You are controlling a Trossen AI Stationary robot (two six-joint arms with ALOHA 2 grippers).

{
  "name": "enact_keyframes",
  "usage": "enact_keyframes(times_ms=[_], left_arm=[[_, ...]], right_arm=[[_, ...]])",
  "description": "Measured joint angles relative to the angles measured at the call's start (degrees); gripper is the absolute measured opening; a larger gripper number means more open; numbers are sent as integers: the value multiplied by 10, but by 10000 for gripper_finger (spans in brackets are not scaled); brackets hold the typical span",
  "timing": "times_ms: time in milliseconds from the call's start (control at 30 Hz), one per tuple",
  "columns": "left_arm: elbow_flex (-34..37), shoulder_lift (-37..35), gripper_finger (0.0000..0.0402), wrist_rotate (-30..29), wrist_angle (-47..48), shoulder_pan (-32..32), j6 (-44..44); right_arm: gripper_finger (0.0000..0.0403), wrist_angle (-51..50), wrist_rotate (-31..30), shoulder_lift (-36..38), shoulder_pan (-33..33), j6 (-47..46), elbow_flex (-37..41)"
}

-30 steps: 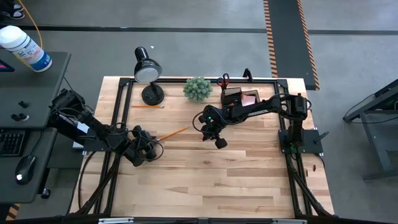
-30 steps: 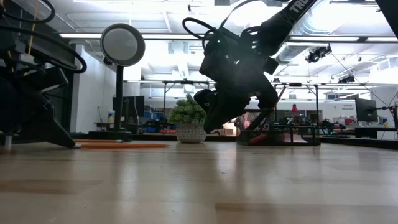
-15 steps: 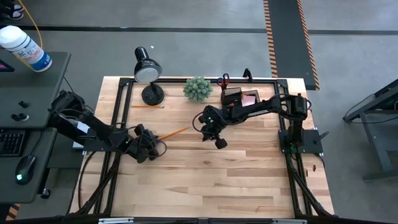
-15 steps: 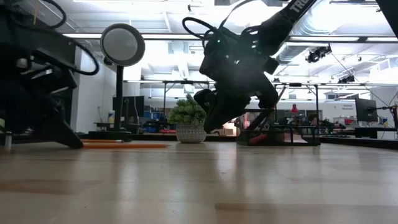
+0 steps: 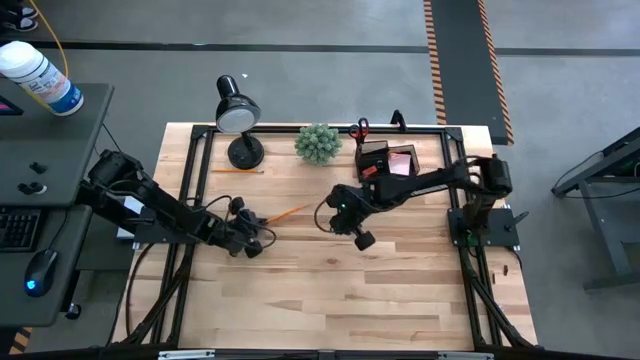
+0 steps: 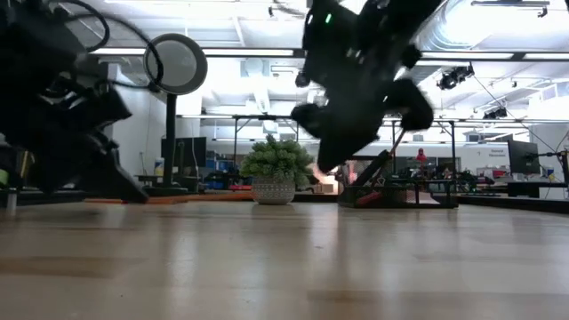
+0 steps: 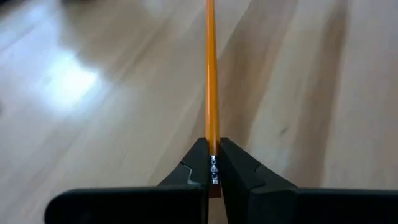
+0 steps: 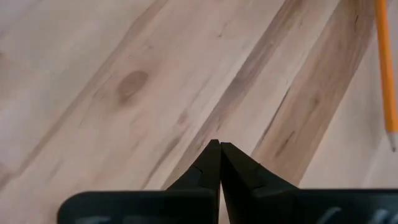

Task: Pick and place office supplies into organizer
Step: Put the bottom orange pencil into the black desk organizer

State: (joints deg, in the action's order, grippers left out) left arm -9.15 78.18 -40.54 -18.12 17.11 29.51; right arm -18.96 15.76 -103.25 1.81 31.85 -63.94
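So the left claw (image 7: 212, 167) is clamped right on the eraser end of the pencil (image 7: 211, 74), and the pencil runs straight out ahead of it, just lifted off the desk (image 7: 93, 93). From overhead, that left claw (image 5: 252, 240) sits low, well to the lamp's near side, with the pencil (image 5: 286, 211) angling away from it toward the plant.

The right claw (image 8: 219, 155) is pinched shut on nothing, hanging over bare wood. From its own camera the pencil's tip (image 8: 385, 74) shows off to one side, not touching it. Overhead, the right claw (image 5: 360, 238) is past the pencil's tip from the left claw, near the middle of the desk.

Further back, a second pencil (image 5: 238, 171) lies beside the lamp (image 5: 238, 118) base. The plant (image 5: 318, 143) sits next along the back edge, then the organizer (image 5: 376, 157) with a pink pad (image 5: 401, 162) in it and red scissors (image 5: 359, 128) standing up behind.
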Motion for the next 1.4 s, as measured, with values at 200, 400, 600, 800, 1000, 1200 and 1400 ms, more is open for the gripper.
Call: enact_keyframes(times_ms=[200, 400, 600, 800, 1000, 1200, 1400], left_arm=[[0, 0, 2, -14, -71, 0, -72], [-19, 0, 1, -31, -109, 0, -151], [-88, 0, 0, -49, -102, -12, -265], [-204, -1, 1, -52, -27, -39, -415], [-342, 15, 3, -79, 140, -55, -519], [-450, 55, 2, -113, 237, -65, -621], [-513, 91, 1, -102, 296, -79, -658]], right_arm=[[0, -72, -80, 81, -55, -31, 0], [0, -152, -174, 179, -128, -82, 0], [0, -191, -243, 256, -199, -143, 0], [0, -261, -351, 286, -249, -203, 0], [0, -348, -498, 288, -267, -300, 0], [0, -407, -556, 288, -292, -377, 0], [0, -407, -562, 288, -328, -428, 31]])
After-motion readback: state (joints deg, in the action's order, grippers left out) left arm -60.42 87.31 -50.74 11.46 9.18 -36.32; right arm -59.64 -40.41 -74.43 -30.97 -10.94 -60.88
